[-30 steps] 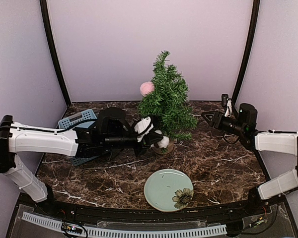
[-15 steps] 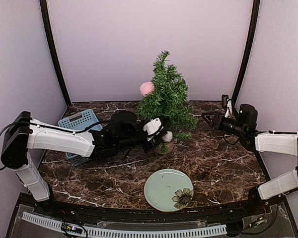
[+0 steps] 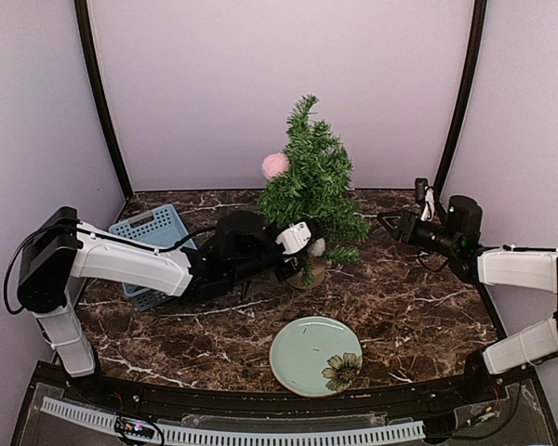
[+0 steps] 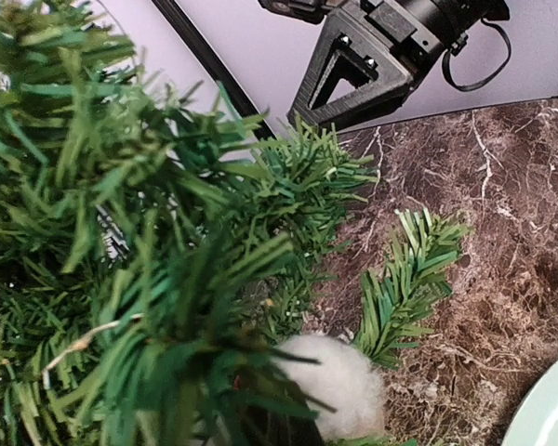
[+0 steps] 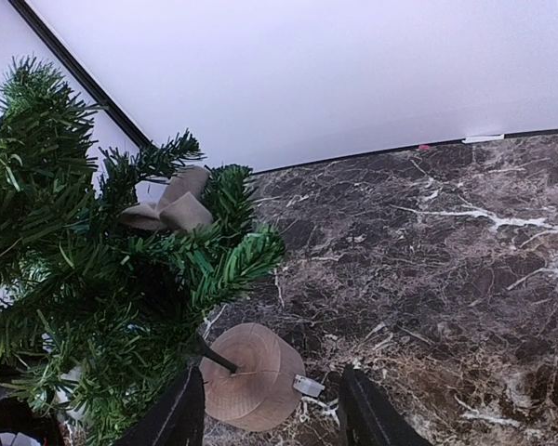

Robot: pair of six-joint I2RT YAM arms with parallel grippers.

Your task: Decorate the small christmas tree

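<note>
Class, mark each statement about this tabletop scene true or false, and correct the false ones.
1. A pink pompom hangs on the small christmas tree. True.
2. The plate is blue. False: it is pale green with a flower print.
3. The right gripper grips a branch. False: its jaws stand open, clear of the tree.
4. The blue basket stands left of the tree. True.

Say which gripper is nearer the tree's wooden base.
Left. The left gripper is inside the small christmas tree, beside its wooden base; the right gripper hangs apart, to the right.
</note>
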